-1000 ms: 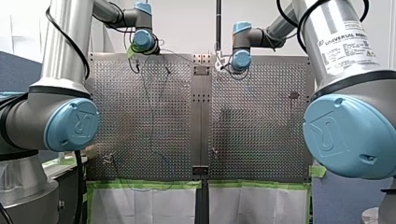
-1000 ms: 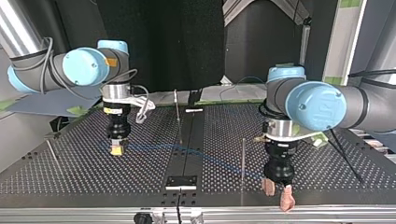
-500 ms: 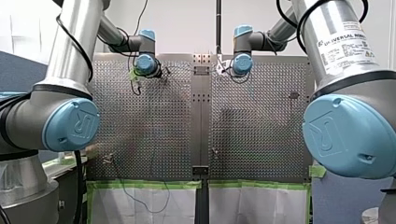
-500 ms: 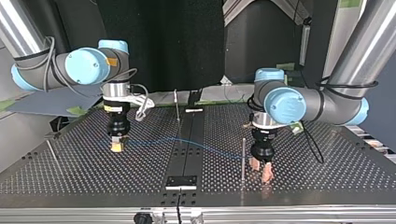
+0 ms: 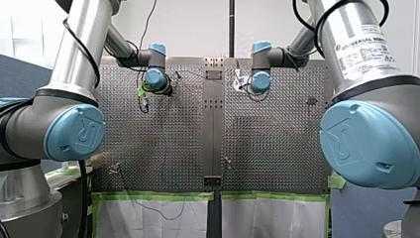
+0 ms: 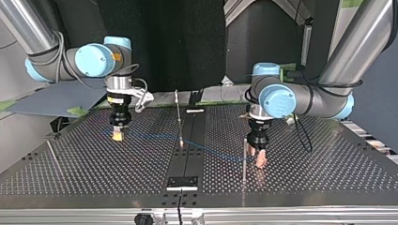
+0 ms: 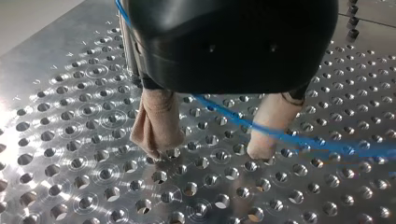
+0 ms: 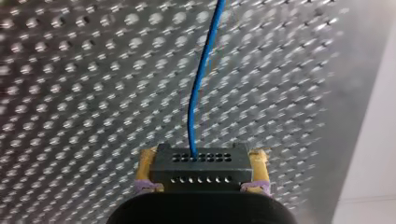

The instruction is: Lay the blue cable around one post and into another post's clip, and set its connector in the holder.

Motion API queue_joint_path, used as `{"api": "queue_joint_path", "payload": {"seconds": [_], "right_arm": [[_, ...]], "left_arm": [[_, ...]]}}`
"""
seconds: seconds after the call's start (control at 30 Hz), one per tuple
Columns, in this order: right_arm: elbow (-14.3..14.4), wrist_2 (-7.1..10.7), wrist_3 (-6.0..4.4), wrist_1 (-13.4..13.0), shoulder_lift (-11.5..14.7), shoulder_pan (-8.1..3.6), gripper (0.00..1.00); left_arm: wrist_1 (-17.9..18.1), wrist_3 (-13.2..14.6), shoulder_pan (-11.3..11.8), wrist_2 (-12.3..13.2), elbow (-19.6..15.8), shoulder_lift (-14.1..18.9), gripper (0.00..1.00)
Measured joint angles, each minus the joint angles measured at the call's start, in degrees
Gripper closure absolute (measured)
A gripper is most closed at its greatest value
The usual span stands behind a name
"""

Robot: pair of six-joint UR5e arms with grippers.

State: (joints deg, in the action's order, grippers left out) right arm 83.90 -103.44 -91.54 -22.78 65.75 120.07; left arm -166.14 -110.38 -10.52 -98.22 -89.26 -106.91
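Observation:
The blue cable [image 6: 187, 143] lies low across the perforated table from my right gripper [image 6: 117, 136] towards a thin upright post [image 6: 244, 157]. In the right wrist view my right gripper [image 8: 201, 164] is shut on the black connector [image 8: 201, 173], held between its yellow pads, and the cable [image 8: 203, 79] runs straight ahead from it. My left gripper [image 6: 257, 157] hangs just beside that post, on its far side from the connector, open, with beige pads. In the left wrist view the cable [image 7: 322, 144] crosses one pad [image 7: 268, 128] of my left gripper [image 7: 210, 151], whose tips are close to the plate.
A second thin post [image 6: 178, 115] stands at the table's middle, and a leaning rod [image 6: 52, 152] at the top view's left. A small plate [image 6: 182, 183] sits on the dark centre strip near the top view's front edge. Green tape edges the table [image 5: 158, 196].
My left gripper has moved mostly down. My right gripper has come down less.

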Motion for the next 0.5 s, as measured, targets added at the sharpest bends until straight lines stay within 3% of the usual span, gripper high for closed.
{"api": "queue_joint_path", "payload": {"seconds": [0.3,0.5], "right_arm": [[4.88,-1.52,-2.16,-4.88,-3.92,-0.71,1.00],[7.99,-3.88,-3.11,-7.97,-7.01,-1.40,1.00]], "left_arm": [[0.01,0.20,-0.13,0.09,-0.02,0.00,0.00],[0.01,0.25,-0.20,-0.01,-0.02,-0.01,0.00]]}}
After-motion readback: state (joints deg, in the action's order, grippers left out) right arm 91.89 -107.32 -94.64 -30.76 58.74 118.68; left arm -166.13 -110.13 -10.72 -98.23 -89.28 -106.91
